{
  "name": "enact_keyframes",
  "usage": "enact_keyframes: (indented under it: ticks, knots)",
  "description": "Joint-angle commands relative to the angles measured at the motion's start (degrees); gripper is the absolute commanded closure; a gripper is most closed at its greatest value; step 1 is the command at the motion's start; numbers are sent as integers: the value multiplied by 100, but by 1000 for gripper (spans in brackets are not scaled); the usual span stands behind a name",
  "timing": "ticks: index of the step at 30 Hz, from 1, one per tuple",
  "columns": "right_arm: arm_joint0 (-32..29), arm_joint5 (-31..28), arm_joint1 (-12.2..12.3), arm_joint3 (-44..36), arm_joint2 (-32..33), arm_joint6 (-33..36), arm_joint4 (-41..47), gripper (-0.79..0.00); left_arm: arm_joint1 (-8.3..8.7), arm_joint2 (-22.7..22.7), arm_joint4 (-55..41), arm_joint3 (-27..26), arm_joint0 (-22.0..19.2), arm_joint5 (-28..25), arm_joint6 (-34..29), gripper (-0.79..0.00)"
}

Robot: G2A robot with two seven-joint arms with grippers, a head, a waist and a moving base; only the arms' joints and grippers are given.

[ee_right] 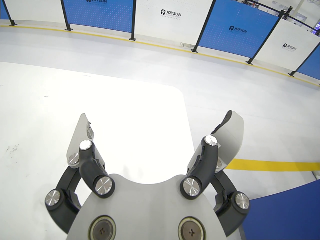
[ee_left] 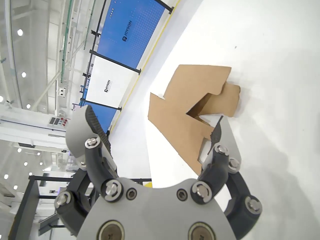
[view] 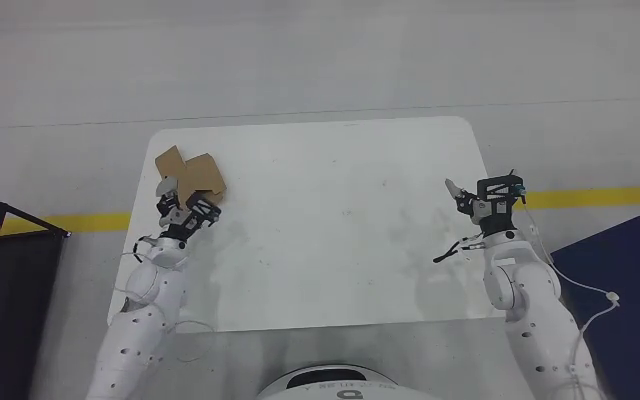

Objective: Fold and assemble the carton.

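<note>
Both jaws stand released; we risk our left gripper (ee_left: pixel 153 116) shoving the carton (ee_left: pixel 190 88) off the table (view: pixel 330 220) corner, right gripper (ee_right: pixel 157 117) across the table.

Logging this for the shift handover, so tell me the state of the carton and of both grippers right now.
carton: unassembled, lying mostly flat on the table, one panel slightly raised.
left gripper: open, one finger at the carton's edge, clamping nothing.
right gripper: open, empty, by the table's right edge.
</note>
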Motion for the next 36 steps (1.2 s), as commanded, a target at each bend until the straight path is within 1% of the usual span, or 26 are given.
enact_keyframes:
  ticks: [1, 6, 9, 16, 20, 25, 32, 33, 34, 35, 36]
  knots:
    - [0, 0, 0, 0, 0, 0, 0, -785, -21, 113, 138, 166, -120, 85, -64, -785]
    - [0, 0, 0, 0, 0, 0, 0, -785, -65, 296, 426, 447, -408, 205, -257, -785]
    - [0, 0, 0, 0, 0, 0, 0, -785, -77, 378, 694, 604, -555, 183, -357, -785]
    - [0, 0, 0, 0, 0, 0, 0, -785, -129, 483, 536, 985, -969, -27, -357, -785]
    - [0, 0, 0, 0, 0, 0, 0, -785, -147, 531, 648, 1222, -1169, -69, -433, -785]
    - [0, 0, 0, 0, 0, 0, 0, -785, -163, 578, 817, 1479, -1323, -91, -535, -785]
    - [0, 0, 0, 0, 0, 0, 0, -785, -185, 571, 748, 1738, -1477, -142, -514, -785]
    - [0, 0, 0, 0, 0, 0, 0, -785, -189, 569, 715, 1765, -1499, -161, -506, -760]
    - [0, 0, 0, 0, 0, 0, 0, -785, -193, 568, 691, 1793, -1517, -177, -492, -705]
    - [0, 0, 0, 0, 0, 0, 0, -785, -196, 565, 658, 1816, -1534, -199, -472, -613]
    - [0, 0, 0, 0, 0, 0, 0, -785, -198, 559, 625, 1838, -1549, -215, -454, -477]
